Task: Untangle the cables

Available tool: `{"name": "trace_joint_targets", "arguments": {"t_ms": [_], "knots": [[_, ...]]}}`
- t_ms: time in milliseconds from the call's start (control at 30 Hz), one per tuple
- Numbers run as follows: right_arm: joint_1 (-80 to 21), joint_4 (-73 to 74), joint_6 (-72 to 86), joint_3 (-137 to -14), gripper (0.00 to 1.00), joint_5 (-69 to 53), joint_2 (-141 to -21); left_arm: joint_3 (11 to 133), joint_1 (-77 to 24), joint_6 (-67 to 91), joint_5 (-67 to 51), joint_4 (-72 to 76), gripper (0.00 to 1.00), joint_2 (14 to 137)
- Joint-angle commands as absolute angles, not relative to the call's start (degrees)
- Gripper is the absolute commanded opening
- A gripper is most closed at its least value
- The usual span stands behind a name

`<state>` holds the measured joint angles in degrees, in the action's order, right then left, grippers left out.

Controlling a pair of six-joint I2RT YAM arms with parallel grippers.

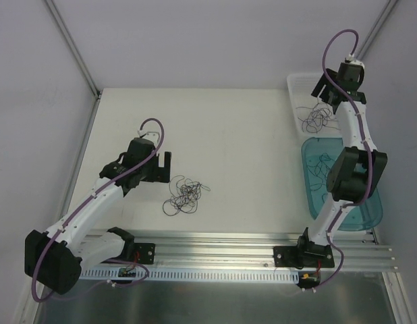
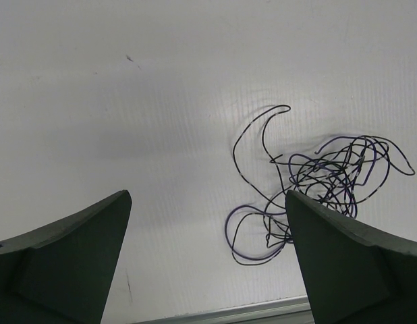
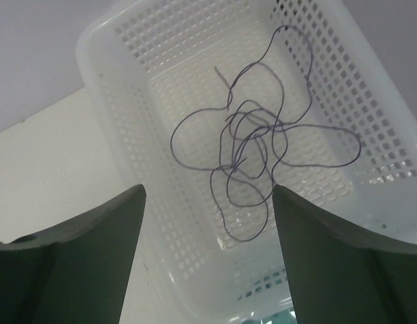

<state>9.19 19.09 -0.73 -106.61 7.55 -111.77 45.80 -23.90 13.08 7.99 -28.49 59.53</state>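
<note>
White table [image 1: 229, 135] lies bare on every side of the cable wad [image 1: 183, 196], which sits near the middle, closer to the near rail [image 1: 229, 244] than to the far edge. From above, the wad's long axis runs from near-left to far-right. The left gripper [image 1: 165, 167] hovers just left of it and apart from it, jaws spread wide and gripping nothing. In the left wrist view the wad lies ahead of the right finger [image 2: 357, 263], with one loose end arcing off towards open table.

The right gripper [image 1: 340, 93] hangs over a white mesh basket [image 3: 121, 128] at the far right corner, jaws likewise parted and empty. Loose loops [image 3: 262, 162] sprawl flat across the basket floor with no clear single direction. Two loops reach towards the right wall and the others keep off the sides. A teal tray [image 1: 370, 209] sits just beside the basket on its near side. It holds a few more strands [image 1: 321, 165], partly hidden by the right arm.
</note>
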Motion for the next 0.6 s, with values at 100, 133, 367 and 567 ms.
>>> {"name": "trace_joint_targets", "arguments": {"t_ms": [100, 133, 367, 567], "knots": [[2.8, 18.4, 1.5, -90.4, 0.8, -4.9, -94.1, 46.4, -23.5, 11.7, 4.6, -27.5, 0.99, 59.0], [1.7, 18.9, 2.0, -87.8, 0.8, -7.8, -90.5, 46.4, -23.5, 11.6, 3.7, -27.3, 0.99, 59.1], [-17.7, 19.0, 3.3, -67.5, 0.75, -16.2, -78.4, 46.1, -23.4, 11.9, -1.8, -27.3, 0.99, 59.6], [-36.2, 13.4, 6.2, -58.8, 0.72, -12.5, -77.0, 45.3, -23.5, 13.2, -4.9, -27.4, 0.98, 59.3]]}}
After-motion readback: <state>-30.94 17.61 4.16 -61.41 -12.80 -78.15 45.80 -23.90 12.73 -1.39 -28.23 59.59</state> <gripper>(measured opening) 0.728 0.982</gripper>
